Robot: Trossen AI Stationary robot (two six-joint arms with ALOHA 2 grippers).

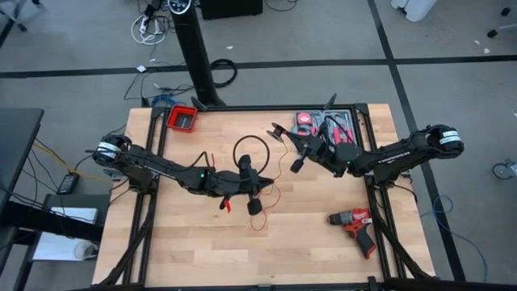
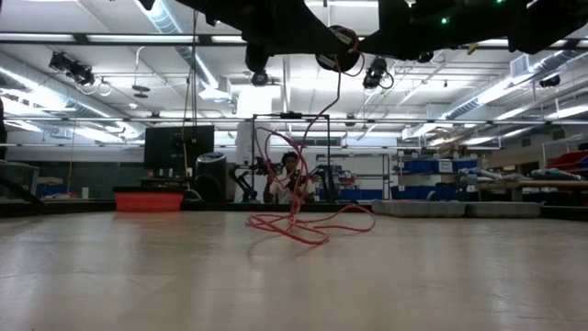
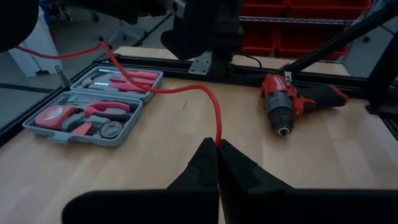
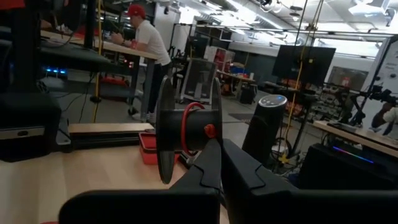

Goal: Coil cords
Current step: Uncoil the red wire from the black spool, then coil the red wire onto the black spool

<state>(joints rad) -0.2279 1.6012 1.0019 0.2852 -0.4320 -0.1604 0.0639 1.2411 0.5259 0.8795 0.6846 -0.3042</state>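
Your left gripper point(image 3: 217, 144) is clamped on the red cord point(image 1: 271, 196), slack trailing left of the drill point(image 1: 355, 224). Right gripper point(image 4: 219, 149) pinches a black spool point(image 4: 166, 129). Loose loops may snag during winding.

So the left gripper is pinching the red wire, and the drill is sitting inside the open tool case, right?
Not quite. The left gripper is shut on the red wire, but the drill lies on the bare table, well apart from the tool case. The high view shows this.
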